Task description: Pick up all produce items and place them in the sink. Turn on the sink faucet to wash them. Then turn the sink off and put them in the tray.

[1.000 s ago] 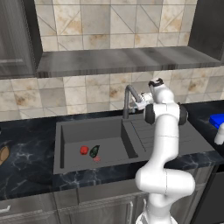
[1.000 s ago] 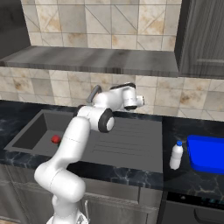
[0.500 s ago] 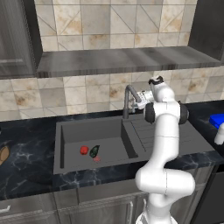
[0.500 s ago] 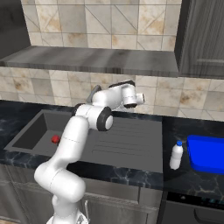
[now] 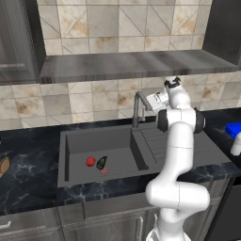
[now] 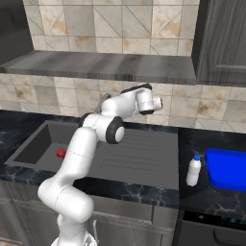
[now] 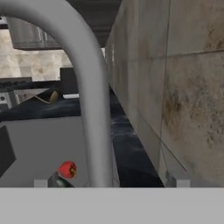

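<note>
My jaws stood spread beside the tall dark grey faucet (image 5: 138, 108); its spout hid much of the dark grey sink (image 5: 82, 141), red produce in plain view to its left.

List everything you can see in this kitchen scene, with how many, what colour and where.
sink: one, dark grey, set in the black counter, drainboard on its right
red produce: one, bright red, on the sink floor
green produce: one, dark green-black, just right of the red one
faucet: one, dark grey, behind the sink
tray: one, bright blue, on the counter far right
bottle: one, white, left of the tray
tan item: one, tan-brown, counter far left
gripper: one, white arm, jaws open beside the faucet
</note>
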